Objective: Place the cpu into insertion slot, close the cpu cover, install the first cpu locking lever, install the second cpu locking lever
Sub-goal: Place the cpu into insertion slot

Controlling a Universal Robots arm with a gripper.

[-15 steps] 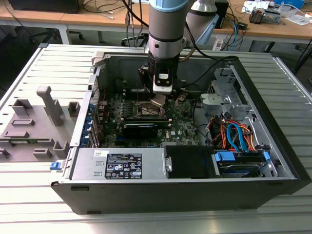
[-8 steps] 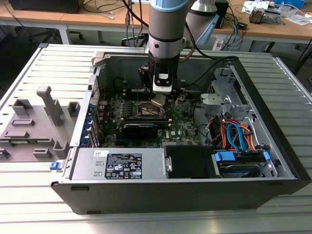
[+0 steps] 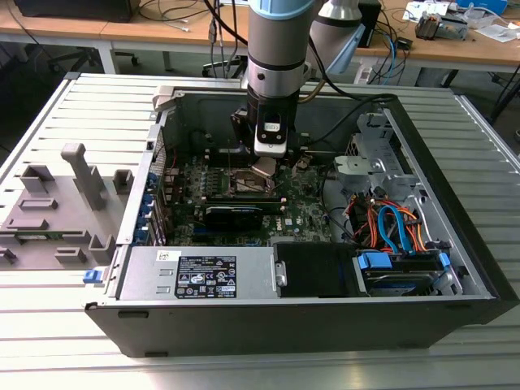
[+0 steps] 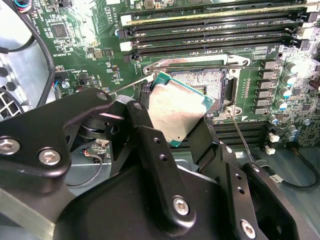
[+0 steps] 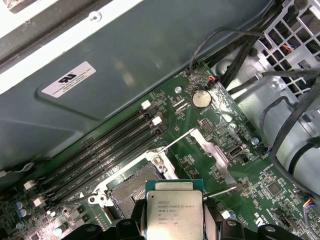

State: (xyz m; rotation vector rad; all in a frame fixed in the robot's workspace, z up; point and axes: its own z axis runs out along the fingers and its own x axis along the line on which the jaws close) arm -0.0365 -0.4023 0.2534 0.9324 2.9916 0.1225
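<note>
My gripper [image 3: 266, 168] hangs inside the open computer case, shut on the cpu [image 3: 264, 171]. In the second wrist view the cpu [image 4: 177, 111] shows its silvery top, tilted between my black fingers [image 4: 147, 130]. It is just above and beside the insertion slot [image 4: 212, 82], not seated in it. In the first wrist view the cpu [image 5: 174, 210] is held over the edge of the insertion slot [image 5: 131, 192], whose dark centre lies uncovered. The cpu cover [image 5: 216, 157] stands swung open beside the slot. A thin wire locking lever [image 4: 241, 136] sticks up free next to the slot.
Long black memory slots [image 4: 210, 30] run beside the socket. A black graphics card [image 3: 234, 215] and the power supply [image 3: 203, 272] lie nearer the case front. Cables [image 3: 390, 227] fill the exterior view's right. A grey fixture [image 3: 65, 203] sits outside the case.
</note>
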